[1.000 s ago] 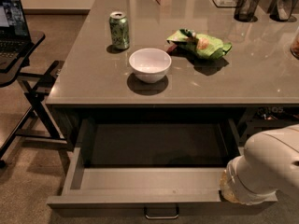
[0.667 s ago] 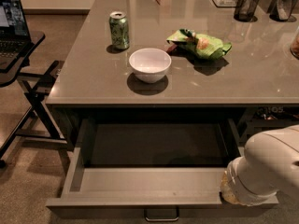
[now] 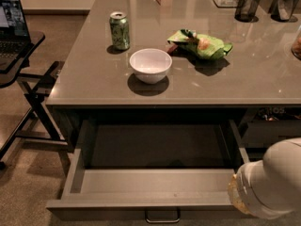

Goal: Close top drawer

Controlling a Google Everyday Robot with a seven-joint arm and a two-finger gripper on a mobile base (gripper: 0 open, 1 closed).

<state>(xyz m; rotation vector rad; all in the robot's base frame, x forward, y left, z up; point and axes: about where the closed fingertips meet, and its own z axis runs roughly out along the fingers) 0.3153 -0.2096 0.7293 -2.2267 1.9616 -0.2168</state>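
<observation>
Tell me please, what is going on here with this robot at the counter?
The robot is meant to close the top drawer, which stands pulled far out under the counter, with its metal handle at the front. A white rounded part of the robot arm sits by the drawer's right front corner. The gripper is in view, but contact cannot be confirmed. On the counter are a white bowl, a green can and a green snack bag.

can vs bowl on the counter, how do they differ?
The can is green, tall, narrow; the bowl is white, low, wide. Can stands further back and left; bowl sits nearer the front edge, above the open top drawer. Both upright on the counter. Gripper in view, at the drawer's right front corner.
</observation>
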